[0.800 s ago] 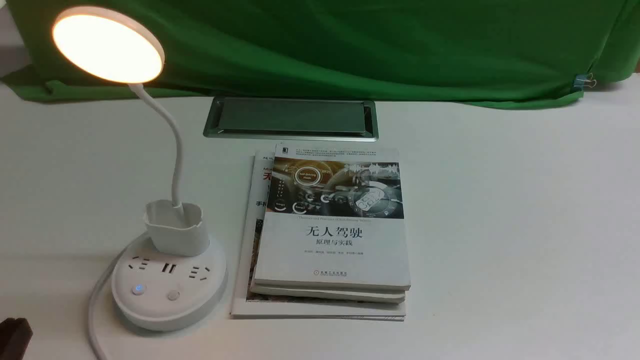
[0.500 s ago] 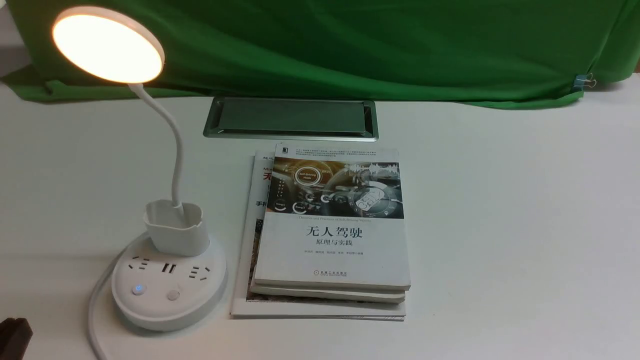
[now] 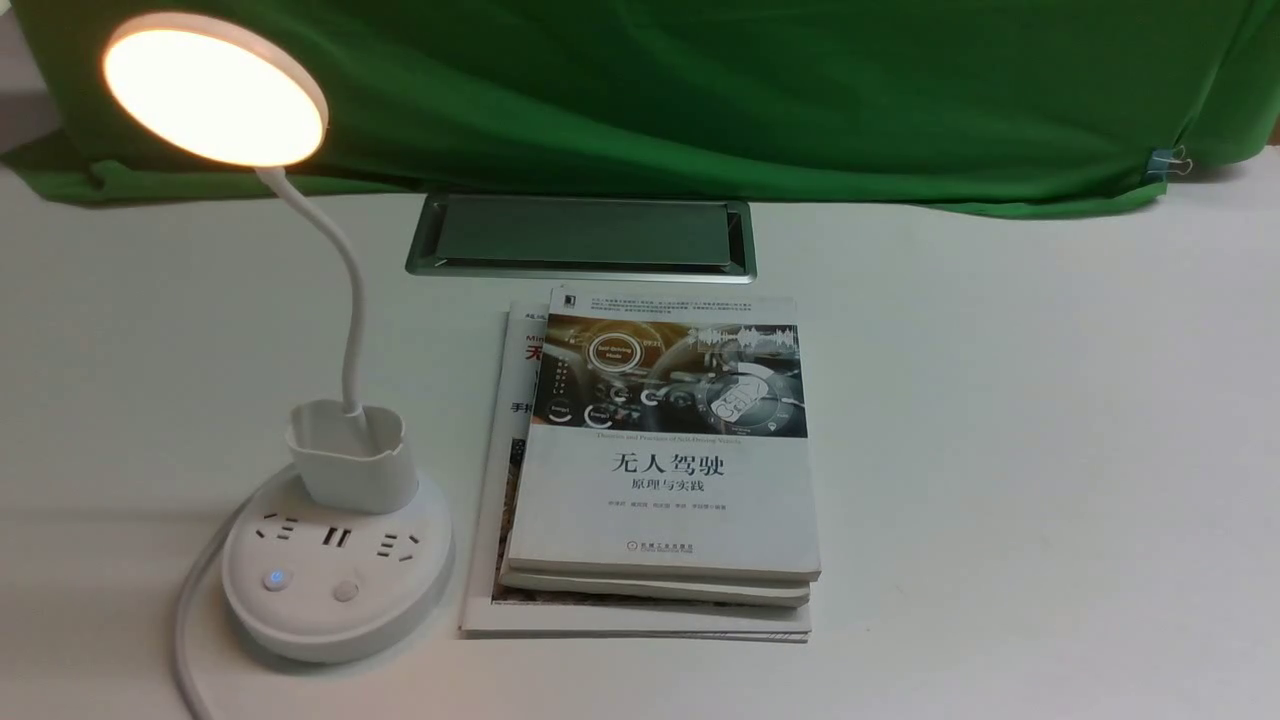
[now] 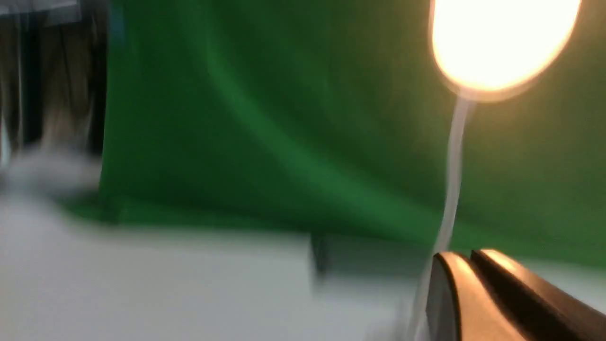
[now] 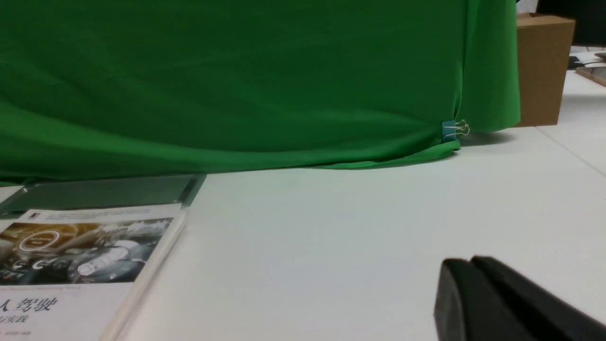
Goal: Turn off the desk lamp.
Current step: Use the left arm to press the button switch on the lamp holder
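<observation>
Glowing on the white table's (image 3: 1000, 450) left side, the white plastic disc-headed desk lamp (image 3: 350, 470) is lit: approach stage, no press yet. The black left gripper (image 4: 468, 259), fingers together, has the gooseneck close ahead. Next comes a precise poke on a base button (image 3: 346, 590). The black right gripper (image 5: 468, 264), also closed, sits well apart.

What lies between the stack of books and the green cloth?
A flat metal-framed panel set into the table; the front view shows it.

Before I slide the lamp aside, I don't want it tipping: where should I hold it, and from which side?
Probably the round base, from the front: the gooseneck is thin and bent, and books crowd its right.
</observation>
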Available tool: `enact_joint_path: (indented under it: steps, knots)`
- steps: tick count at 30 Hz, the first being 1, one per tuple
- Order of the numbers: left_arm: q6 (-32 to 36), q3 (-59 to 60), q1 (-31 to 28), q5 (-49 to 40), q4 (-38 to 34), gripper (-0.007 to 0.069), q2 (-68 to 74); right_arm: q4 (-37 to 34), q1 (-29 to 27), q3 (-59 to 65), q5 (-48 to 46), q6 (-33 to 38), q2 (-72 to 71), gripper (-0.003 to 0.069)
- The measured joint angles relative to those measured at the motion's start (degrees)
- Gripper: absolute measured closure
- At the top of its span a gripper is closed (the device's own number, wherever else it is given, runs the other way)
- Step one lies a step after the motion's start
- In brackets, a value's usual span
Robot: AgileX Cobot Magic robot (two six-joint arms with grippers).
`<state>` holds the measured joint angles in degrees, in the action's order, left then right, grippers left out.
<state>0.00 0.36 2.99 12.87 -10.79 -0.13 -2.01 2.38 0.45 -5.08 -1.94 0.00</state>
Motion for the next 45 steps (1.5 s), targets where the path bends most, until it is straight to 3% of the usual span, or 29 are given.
enact_joint_path:
  steps: [4,9,13,23,31,36,39,45]
  knots:
    - [-3.96,-5.01,0.1,-1.83,-0.87,0.0606,1.29,0.0,0.0,0.0,0.0,0.0,0.0,0.0622]
    - [-4.66,-21.85,0.17,-21.73,4.18,0.0606,12.79,0.0,0.0,0.0,0.05,0.0,0.0,0.0622]
    - [-4.72,-27.72,0.17,-34.08,4.43,0.0606,21.46,0.0,0.0,0.0,0.05,0.0,0.0,0.0622]
    - [-2.73,-26.88,0.17,-35.49,1.17,0.0606,41.24,0.0,0.0,0.0,0.01,0.0,0.0,0.0622]
    - [3.79,-34.62,0.56,-46.99,-0.92,0.0606,66.4,0.0,0.0,0.0,0.01,0.0,0.0,0.0622]
    - [3.47,-42.71,6.61,-50.12,1.15,0.0606,74.88,0.0,0.0,0.0,0.01,0.0,0.0,0.0622]
    - [-3.69,-51.09,14.87,-52.95,10.34,0.0606,81.39,0.0,0.0,0.0,0.01,0.0,0.0,0.0622]
    - [-7.57,-58.11,19.13,-61.27,15.39,0.0606,91.12,0.0,0.0,0.0,0.01,0.0,0.0,0.0622]
